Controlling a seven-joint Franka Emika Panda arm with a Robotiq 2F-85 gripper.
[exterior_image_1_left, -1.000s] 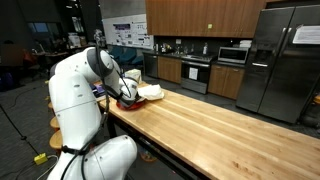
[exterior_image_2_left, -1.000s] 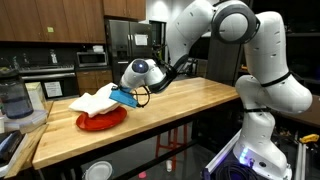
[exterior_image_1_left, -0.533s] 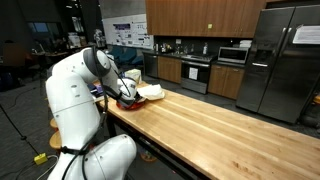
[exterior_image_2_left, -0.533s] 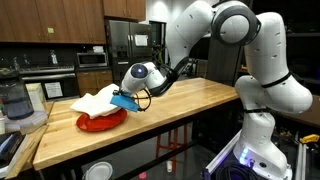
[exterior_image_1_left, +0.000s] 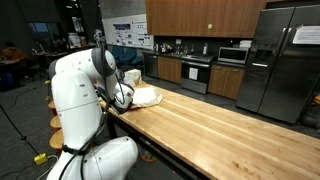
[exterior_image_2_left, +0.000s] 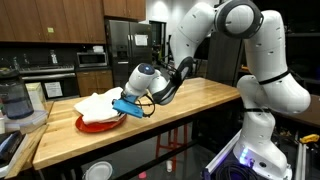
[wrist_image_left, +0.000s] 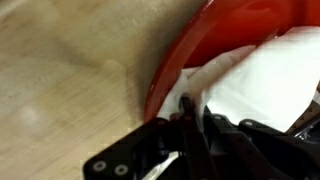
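From where I stand, the long butcher-block table (exterior_image_2_left: 195, 100) carries a red plate (exterior_image_2_left: 95, 125) at its nine o'clock end.

One white cloth (exterior_image_2_left: 95, 102), one red plate (exterior_image_2_left: 92, 125) and one gripper (exterior_image_2_left: 126, 107) share the left end of one wooden counter (exterior_image_2_left: 200, 100). On the far kitchen wall are one steel refrigerator (exterior_image_1_left: 280, 60), one microwave (exterior_image_1_left: 233, 56) and one range (exterior_image_1_left: 195, 72).

Wooden table (exterior_image_1_left: 220, 130) in a kitchen
It spreads beneath the gripper (exterior_image_2_left: 118, 104); well beyond it stand a steel refrigerator (exterior_image_1_left: 285, 60), a microwave (exterior_image_1_left: 233, 55) and a stove (exterior_image_1_left: 195, 75), with wooden cabinets (exterior_image_1_left: 200, 18) above them.
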